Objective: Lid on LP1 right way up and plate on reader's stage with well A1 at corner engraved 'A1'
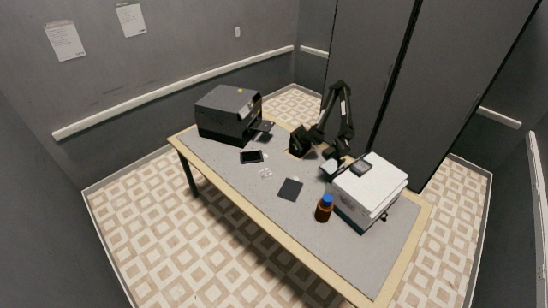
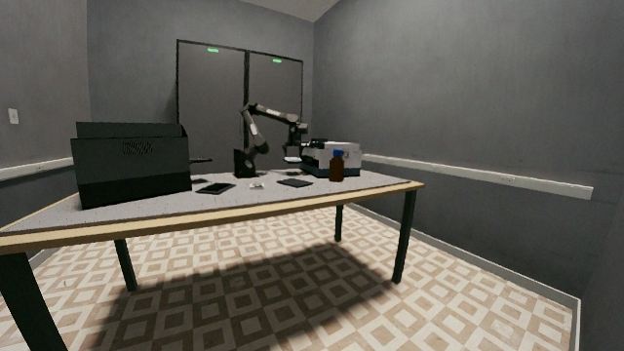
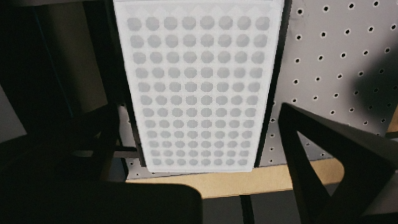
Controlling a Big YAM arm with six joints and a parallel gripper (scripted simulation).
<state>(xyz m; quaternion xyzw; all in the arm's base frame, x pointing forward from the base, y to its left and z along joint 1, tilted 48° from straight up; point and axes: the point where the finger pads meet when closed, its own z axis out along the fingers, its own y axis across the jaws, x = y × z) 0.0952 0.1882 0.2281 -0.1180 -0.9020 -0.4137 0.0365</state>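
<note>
The white plate (image 1: 330, 166) (image 2: 292, 159) (image 3: 199, 65) lies on the dark stage of the white dispenser (image 1: 370, 184) (image 2: 336, 146). Round wells show across its top in the wrist view. A separate lid cannot be made out, and neither can the A1 corner. My gripper (image 2: 292, 153) (image 3: 198, 112) is open above the plate, with one finger off each long side in the wrist view and neither seen gripping. The black reader (image 1: 227, 113) (image 2: 132, 163) has its stage (image 1: 262, 125) (image 2: 202, 160) out, with nothing visible on it.
The brown bottle (image 1: 324, 210) (image 2: 336, 168) with a blue cap stands upright beside the dispenser. Two dark bench positions, one rimmed (image 1: 251, 156) (image 2: 216, 188) and one flat (image 1: 290, 189) (image 2: 294, 182), lie between the machines. Their names are unreadable. A small pale item (image 1: 265, 173) (image 2: 256, 185) lies between them.
</note>
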